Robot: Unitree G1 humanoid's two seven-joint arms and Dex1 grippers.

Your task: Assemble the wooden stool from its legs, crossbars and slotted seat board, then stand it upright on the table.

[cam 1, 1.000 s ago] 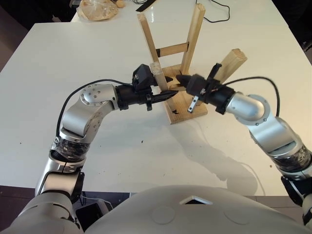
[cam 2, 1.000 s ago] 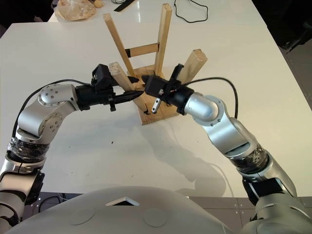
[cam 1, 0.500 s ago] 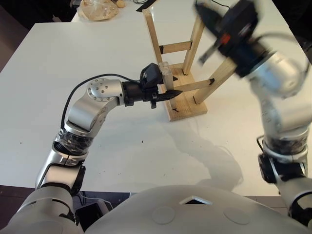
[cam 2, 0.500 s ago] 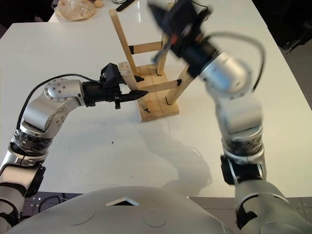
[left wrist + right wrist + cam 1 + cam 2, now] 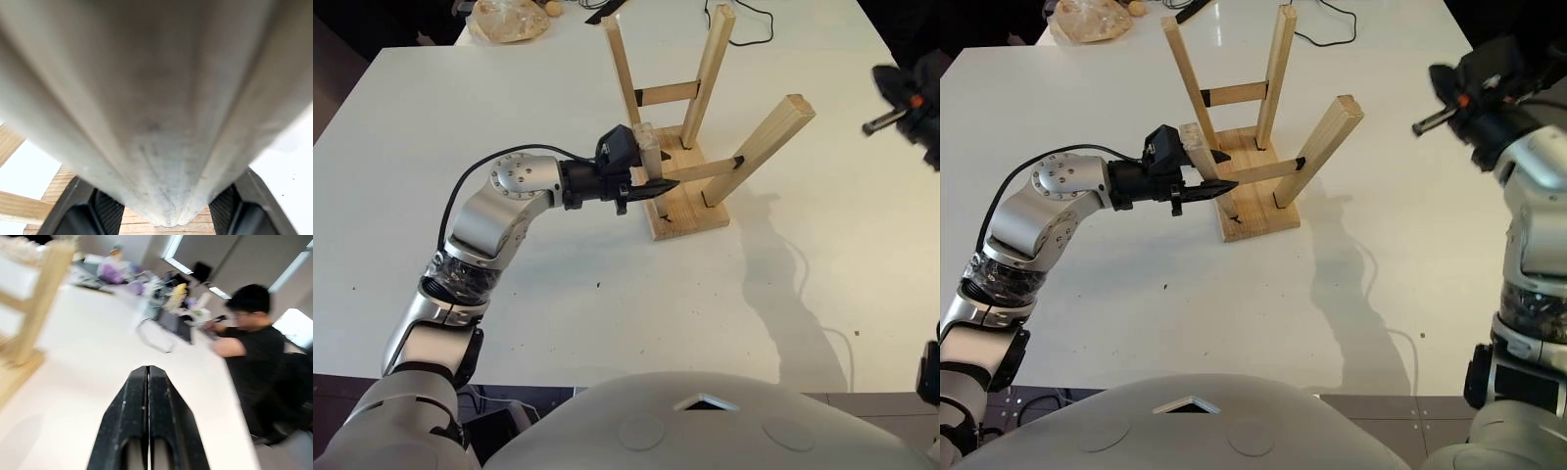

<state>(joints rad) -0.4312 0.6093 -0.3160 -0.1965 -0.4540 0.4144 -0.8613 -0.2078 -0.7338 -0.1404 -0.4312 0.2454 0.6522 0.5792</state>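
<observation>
The stool (image 5: 690,186) sits upside down on the surface (image 5: 607,323), seat board (image 5: 693,213) flat, legs up. Left gripper (image 5: 661,186) looks clamped around the near leg (image 5: 156,112). Right gripper (image 5: 148,374) is raised well off to the right, pinched tight together.

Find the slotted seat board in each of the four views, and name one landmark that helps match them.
Left eye view: seat board flat on the table, just right of centre.
Right eye view: same board, near the middle.
Left wrist view: its wood behind the close-up leg.
Right wrist view: blurred wood off to one side of the shut right gripper.
Shared landmark: the leaning leg.
</observation>
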